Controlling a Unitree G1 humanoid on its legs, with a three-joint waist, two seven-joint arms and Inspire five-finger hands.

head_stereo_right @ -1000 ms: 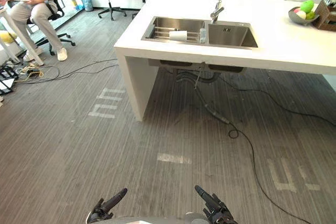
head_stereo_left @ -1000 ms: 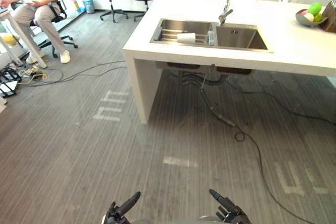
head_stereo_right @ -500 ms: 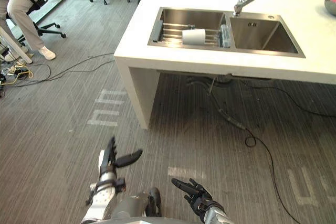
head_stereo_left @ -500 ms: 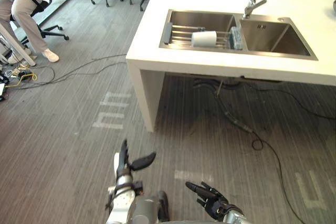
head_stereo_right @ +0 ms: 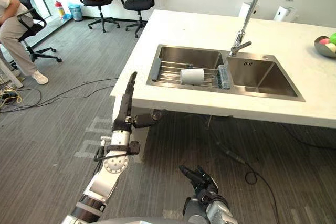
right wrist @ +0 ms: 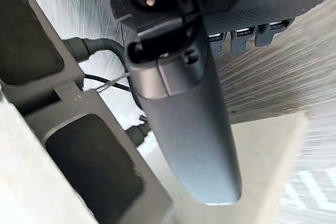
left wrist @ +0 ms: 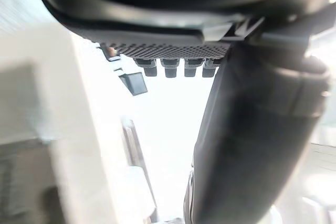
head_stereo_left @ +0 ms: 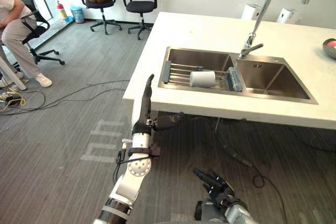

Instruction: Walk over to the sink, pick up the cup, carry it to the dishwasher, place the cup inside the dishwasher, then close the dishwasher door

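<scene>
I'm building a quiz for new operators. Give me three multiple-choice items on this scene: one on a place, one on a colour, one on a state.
1. Where is the cup? A on the counter; B on the rack in the sink; C on the floor.
2. What colour is the cup? A white; B red; C black.
3. How is the left hand? A shut on the cup; B shut, holding nothing; C open, fingers straight.
Answers: 1 B, it lies on its side across the rack's bars. 2 A, it shows white against the steel. 3 C, its fingers point up and hold nothing.
</scene>
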